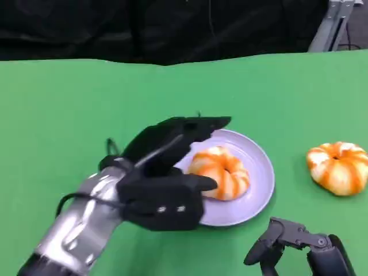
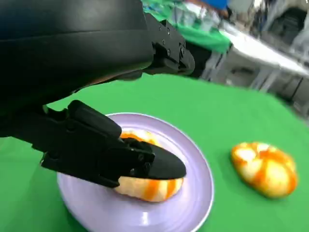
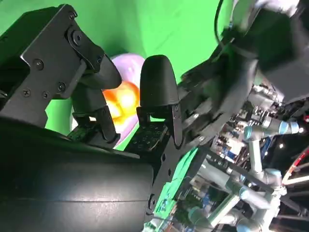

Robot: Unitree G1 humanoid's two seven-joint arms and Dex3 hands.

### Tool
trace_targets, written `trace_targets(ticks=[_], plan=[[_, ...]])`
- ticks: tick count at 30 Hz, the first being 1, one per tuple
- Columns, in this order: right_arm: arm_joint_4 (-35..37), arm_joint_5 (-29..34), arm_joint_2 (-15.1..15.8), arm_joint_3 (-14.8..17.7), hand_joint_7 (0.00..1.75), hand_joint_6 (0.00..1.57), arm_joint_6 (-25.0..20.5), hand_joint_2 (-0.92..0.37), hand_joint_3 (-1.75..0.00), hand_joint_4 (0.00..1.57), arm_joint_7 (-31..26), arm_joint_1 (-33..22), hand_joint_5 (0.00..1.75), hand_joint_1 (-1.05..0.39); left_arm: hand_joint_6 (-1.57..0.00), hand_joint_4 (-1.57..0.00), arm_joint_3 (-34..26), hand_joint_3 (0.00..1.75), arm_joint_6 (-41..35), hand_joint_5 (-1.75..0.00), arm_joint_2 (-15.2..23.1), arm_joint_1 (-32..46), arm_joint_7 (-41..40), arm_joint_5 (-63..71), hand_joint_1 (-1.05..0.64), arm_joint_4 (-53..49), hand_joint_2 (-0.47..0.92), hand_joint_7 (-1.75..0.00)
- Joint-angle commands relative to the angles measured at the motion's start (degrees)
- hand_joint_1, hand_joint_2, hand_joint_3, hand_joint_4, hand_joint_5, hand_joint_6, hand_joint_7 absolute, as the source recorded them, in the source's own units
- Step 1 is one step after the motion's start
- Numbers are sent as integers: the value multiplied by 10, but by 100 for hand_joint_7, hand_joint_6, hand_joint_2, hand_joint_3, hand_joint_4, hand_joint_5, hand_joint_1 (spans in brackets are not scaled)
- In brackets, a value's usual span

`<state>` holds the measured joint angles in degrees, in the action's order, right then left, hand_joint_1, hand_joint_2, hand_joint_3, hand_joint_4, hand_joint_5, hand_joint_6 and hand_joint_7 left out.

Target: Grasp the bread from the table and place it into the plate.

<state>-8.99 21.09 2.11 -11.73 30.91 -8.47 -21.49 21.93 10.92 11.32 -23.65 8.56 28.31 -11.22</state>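
1. Already, one orange-striped bread (image 1: 221, 172) lies on the lavender plate (image 1: 261, 172), about at the plate's centre.
2. Your left hand (image 1: 164, 184) sits at the plate's left edge with its fingers apart: the upper ones reach over the rim above the bread, and the thumb hovers above the bread's near side. From the left wrist view the thumb (image 2: 145, 162) hovers over the bread (image 2: 149, 186) while the upper fingers stand clear above it, so you are not clamping it; I judge the grasp released.
3. Your right hand (image 1: 299, 244) rests low near the table's front edge, well apart from the plate; its fingers look nearly closed and hold nothing.
4. A second striped bread (image 1: 339, 167) lies on the green table (image 1: 69, 103) to the right of the plate, untouched.
5. Note the plated bread is ring-shaped with a dimple facing up, lying flat; its slightly longer axis runs roughly left to right across the plate.
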Motion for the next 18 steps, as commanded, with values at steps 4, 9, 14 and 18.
trace_targets(ticks=[4,9,14,18], plan=[[1,0,2,1,126,90,3,-20,-146,87,-5,1,151,15,-58,-31,-107,26,53,-90,23,139,10,-148,-35,118,92,-16],[1,3,2,2,126,90,2,-20,-148,87,-6,3,151,15,-63,-32,-132,24,100,-101,24,179,13,-191,-37,128,92,-17],[-5,0,1,0,126,90,-2,-20,-148,87,-3,1,151,14,-76,-45,-158,23,145,-108,-2,225,11,-257,-26,130,92,-26],[-7,-1,1,-1,126,89,-5,-21,-147,86,-1,0,151,14,-85,-53,-171,23,172,-111,-14,244,16,-292,-18,127,92,-33]])
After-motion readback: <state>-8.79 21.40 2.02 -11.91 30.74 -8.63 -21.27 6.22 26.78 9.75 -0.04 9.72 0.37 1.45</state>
